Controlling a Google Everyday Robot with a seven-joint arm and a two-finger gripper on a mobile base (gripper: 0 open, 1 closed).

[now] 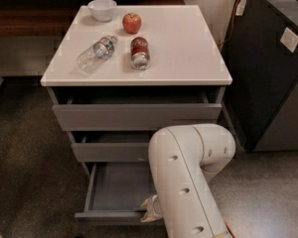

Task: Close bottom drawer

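Your hand sits low in the view, right at the front edge of the bottom drawer, toward that front's right end. Only a small pale part of it shows past the arm, so you cannot tell whether it is wide or narrow, but its fingertips touch the top edge of the front.

The arm covers most of the hand. Its thick white link rises up and to the right from the hand to a rounded elbow, and a second link runs down from there out of the bottom of the view. The elbow hides the right part of the drawers.

The bottom drawer is pulled well out. Its grey box lies open just above and left of the hand, and its flat front runs left from the hand. Above the hand, the middle drawer stands a little out, and the top drawer above that is also slightly out.

Farther up is the white worktop. A can lies on its side there, almost straight above the hand. A bottle lies to the can's left. An apple and a bowl sit farthest from the hand. A dark cabinet stands up and to the right.
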